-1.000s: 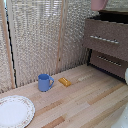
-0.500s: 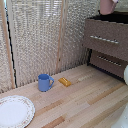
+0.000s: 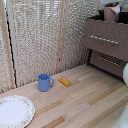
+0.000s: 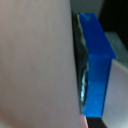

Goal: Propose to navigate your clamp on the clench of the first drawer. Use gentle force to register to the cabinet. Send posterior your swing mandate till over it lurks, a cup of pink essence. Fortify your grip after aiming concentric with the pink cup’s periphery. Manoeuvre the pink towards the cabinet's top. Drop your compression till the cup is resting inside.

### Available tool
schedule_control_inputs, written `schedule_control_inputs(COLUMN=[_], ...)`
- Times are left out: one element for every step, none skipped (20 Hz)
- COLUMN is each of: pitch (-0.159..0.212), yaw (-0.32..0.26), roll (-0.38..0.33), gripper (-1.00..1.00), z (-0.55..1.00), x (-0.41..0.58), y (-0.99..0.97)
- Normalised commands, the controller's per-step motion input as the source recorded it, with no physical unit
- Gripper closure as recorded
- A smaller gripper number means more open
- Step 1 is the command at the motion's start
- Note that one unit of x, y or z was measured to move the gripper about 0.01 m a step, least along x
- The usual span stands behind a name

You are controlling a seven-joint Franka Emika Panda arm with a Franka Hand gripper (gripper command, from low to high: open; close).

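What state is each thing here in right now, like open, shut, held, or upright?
Pink cup: held in the first drawer, pressed against a blue finger of the tool.
First drawer: pulled out.
Lower drawer: shut.
Blue mug: upright on the table, untouched.
Plate: flat on the table, empty.
Small yellow block: lying flat beside the blue mug.

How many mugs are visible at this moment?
2: the blue mug stands on the table near the plate; the pink cup is up in the first drawer.

The claw (image 3: 113, 11) hangs above the scene's far right, one blue finger (image 4: 96, 65) visible close up.
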Motion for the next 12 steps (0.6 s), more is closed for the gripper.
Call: schedule_control_inputs(pitch=[0.124, 0.054, 0.006, 0.03, 0.016, 0.05, 0.068, 0.069, 0.061, 0.038, 0.069, 0.026], yaw=[-0.002, -0.03, -0.023, 0.0, 0.001, 0.018, 0.035, 0.014, 0.0, 0.0, -0.016, -0.089], roll=[0.073, 0.114, 0.122, 0.14, 0.149, 0.138, 0.131, 0.093, 0.121, 0.148, 0.106, 0.042], gripper=[-1.0, -1.0, -1.0, -1.0, -1.0, -1.0, -1.0, -1.0, -1.0, -1.0, -1.0, -1.0], z=[0.69, 0.74, 0.85, 0.78, 0.76, 0.77, 0.78, 0.89, 0.81, 0.75, 0.67, 0.42], x=[0.0, 0.0, 0.0, 0.06, 0.111, 0.077, 0.091, 0.014, 0.0, 0.0, 0.0, 0.0], y=[-0.14, -0.12, -0.04, 0.0, 0.0, 0.0, 0.0, -0.02, 0.0, 0.0, 0.0, 0.01])
